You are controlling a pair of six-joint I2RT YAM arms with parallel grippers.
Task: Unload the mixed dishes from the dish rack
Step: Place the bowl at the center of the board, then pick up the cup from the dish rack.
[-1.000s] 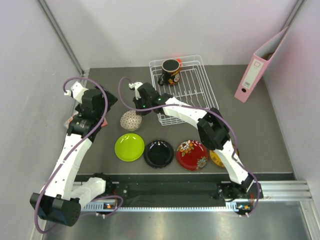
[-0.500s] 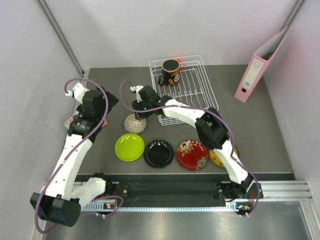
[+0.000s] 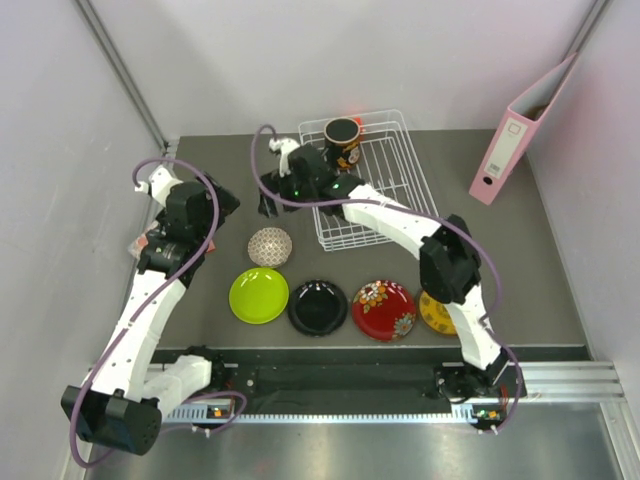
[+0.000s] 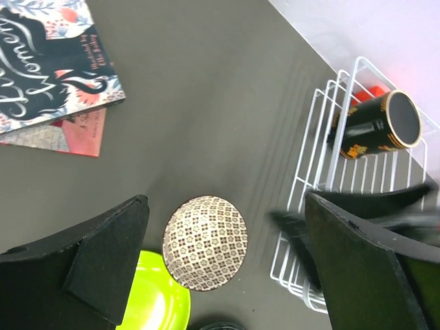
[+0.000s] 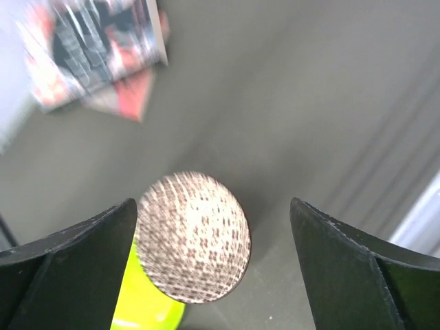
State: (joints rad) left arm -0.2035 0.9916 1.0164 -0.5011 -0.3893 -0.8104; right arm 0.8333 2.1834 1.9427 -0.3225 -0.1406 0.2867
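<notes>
Presently between items | found right gripper (image 5: 212, 205) spread, empty, near beige bowl (image 3: 269, 246) lying rim-up on desk left of dish rack (image 3: 395, 185), beside lime green plate (image 3: 259, 294) | found left gripper (image 4: 225, 199) spread, idle | judged next: fetch mug (image 3: 341, 140) from rack's far-left corner, pinching rim or handle.

The whole table (image 3: 500, 260) is viewed from high above its near edge. Both wrist views are pointed down from closer in, and the beige bowl (image 4: 204, 242) and lime green plate (image 4: 158, 304) are shared by all three.
</notes>
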